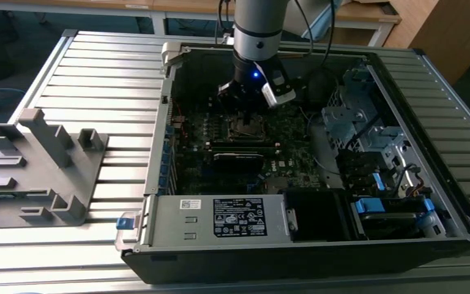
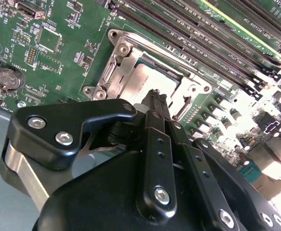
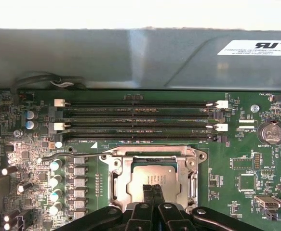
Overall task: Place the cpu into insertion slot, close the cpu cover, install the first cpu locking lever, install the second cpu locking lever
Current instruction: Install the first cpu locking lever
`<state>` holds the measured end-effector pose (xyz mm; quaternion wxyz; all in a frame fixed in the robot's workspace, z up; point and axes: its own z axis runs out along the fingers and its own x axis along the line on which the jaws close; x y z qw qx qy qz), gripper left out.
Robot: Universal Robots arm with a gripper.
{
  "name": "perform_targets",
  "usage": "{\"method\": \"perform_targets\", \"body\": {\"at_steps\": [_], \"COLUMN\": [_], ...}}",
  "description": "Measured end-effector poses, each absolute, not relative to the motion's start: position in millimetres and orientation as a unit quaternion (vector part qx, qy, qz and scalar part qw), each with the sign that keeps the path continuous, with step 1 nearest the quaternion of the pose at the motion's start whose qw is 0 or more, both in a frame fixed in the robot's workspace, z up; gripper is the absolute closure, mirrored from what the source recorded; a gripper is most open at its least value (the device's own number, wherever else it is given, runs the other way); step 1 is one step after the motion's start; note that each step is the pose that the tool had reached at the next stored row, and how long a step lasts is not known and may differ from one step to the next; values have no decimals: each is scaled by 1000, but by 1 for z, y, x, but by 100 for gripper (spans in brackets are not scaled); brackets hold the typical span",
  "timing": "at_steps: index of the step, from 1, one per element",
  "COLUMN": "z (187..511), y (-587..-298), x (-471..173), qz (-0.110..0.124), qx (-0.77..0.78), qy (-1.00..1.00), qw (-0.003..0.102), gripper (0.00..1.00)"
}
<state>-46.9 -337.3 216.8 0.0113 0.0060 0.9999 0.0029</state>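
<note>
The cpu (image 3: 152, 174) lies in its socket on the green motherboard, its dull grey top showing through the window of the cpu cover (image 3: 152, 153). The silver cover (image 2: 117, 62) lies flat around the cpu (image 2: 147, 77). My gripper (image 3: 152, 188) is shut, its two black fingers pressed together with nothing between them. Their tips (image 2: 155, 96) sit right above the cpu's near edge. A thin wire lever (image 3: 58, 155) sticks out sideways from the socket. In the exterior view my gripper (image 1: 245, 110) hangs inside the open computer case, over the socket (image 1: 245, 127).
Rows of memory slots (image 3: 140, 120) run along one side of the socket, and a coin battery (image 3: 270, 134) sits nearby. The case wall (image 1: 160, 153) surrounds the board. A power supply (image 1: 218, 217) and drive bays (image 1: 382, 205) fill the near side. A grey fixture (image 1: 39, 165) stands on the exterior view's left.
</note>
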Motion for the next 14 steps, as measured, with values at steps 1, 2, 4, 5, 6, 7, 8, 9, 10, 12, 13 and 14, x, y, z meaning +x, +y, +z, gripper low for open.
{"method": "perform_targets", "body": {"at_steps": [1,2,4,5,6,7,8,9,10,12,13,14], "z": [217,217,217,217,217,217,217,217,218,219,220,221], "y": [-337,-337,-337,-337,-337,-337,-337,-337,-337,-337,-337,-337], "x": [-47,-47,-47,-47,-47,-47,-47,-47,-47,-47,-47,-47], "qz": [3,3,3,3,3,3,3,3,3,3,3,3], "qx": [6,6,6,6,6,6,6,6,6,6,6,6], "qy": [1000,1000,1000,1000,1000,1000,1000,1000,1000,1000,1000,1000], "qw": [11,11,11,11,11,11,11,11,11,11,11,11], "gripper": [89,89,89,89,89,89,89,89,89,89,89,89]}}
